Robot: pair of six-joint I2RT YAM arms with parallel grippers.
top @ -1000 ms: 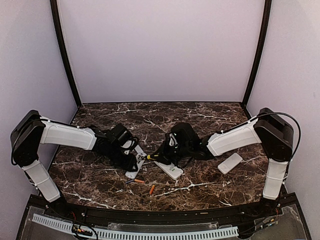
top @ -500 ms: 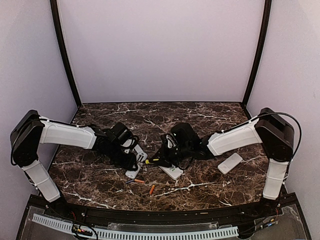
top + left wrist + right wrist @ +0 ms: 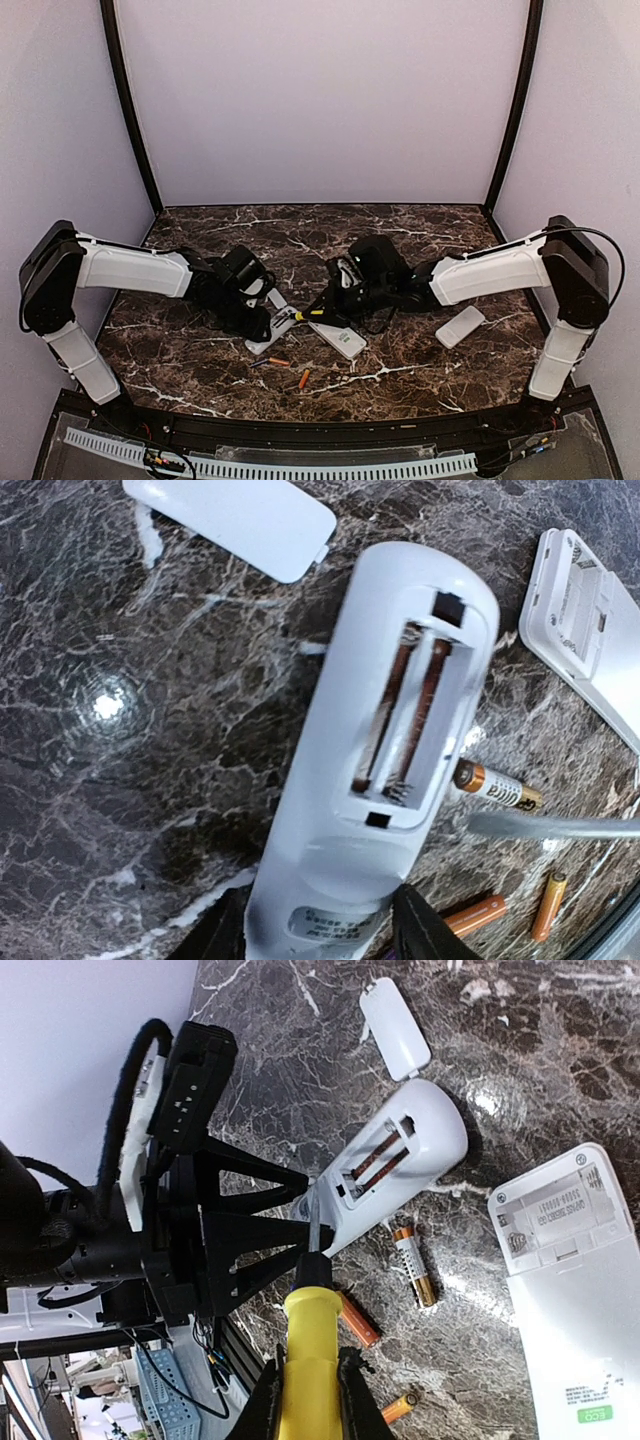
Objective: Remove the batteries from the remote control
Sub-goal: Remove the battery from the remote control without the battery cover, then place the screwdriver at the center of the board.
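Note:
My left gripper (image 3: 320, 932) is opening around the lower end of a white remote (image 3: 390, 730), back side up. Its battery compartment (image 3: 410, 720) is open and looks empty. The remote also shows in the top view (image 3: 277, 326). My right gripper (image 3: 310, 1410) is shut on a yellow-handled screwdriver (image 3: 312, 1345), its tip in the air, clear of the remote. Four batteries lie loose on the table beside the remote: a gold-and-white one (image 3: 413, 1265), two orange ones (image 3: 357, 1320) (image 3: 400, 1405) and a purple one. In the top view I see the orange ones (image 3: 278, 361) (image 3: 303, 378).
A second white remote (image 3: 570, 1290) lies face down just right of the first one, also in the top view (image 3: 340, 340). A small white battery cover (image 3: 235, 515) lies beyond the first remote. Another white flat piece (image 3: 460, 326) lies at the right. The table is dark marble.
My right arm has drawn slightly back and to the right, the screwdriver still pointing at the remote. My left gripper has begun to open around the remote, nearly unmoved.

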